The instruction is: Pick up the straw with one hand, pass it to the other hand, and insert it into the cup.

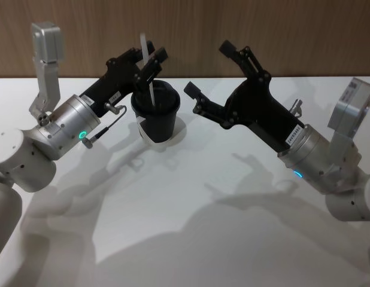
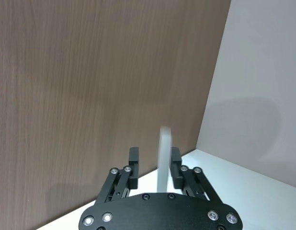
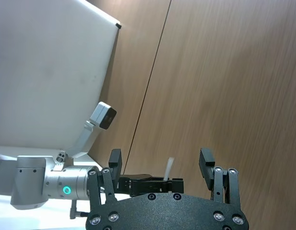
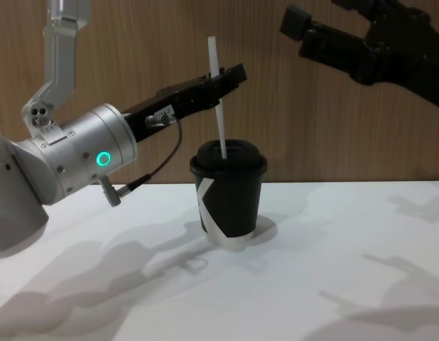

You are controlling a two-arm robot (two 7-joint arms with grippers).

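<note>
Black fingers of the left gripper [image 1: 150,64] are parted around the straw [image 1: 148,72] partway up, above the cup [image 1: 155,117]. The straw's lower end sits in the lid's hole, its top leaning slightly toward the wooden wall [image 1: 293,30]. The cup stands on the white table [image 1: 203,215] near its far edge, left of middle. The right gripper [image 1: 210,67] hovers beside the cup, well apart from it, fingers spread wide and holding nothing.

The straw's [image 4: 218,106] lower end is hidden inside the cup [image 4: 229,195]. In the left wrist view the straw is blurred, its base behind the left gripper [image 2: 155,165].
</note>
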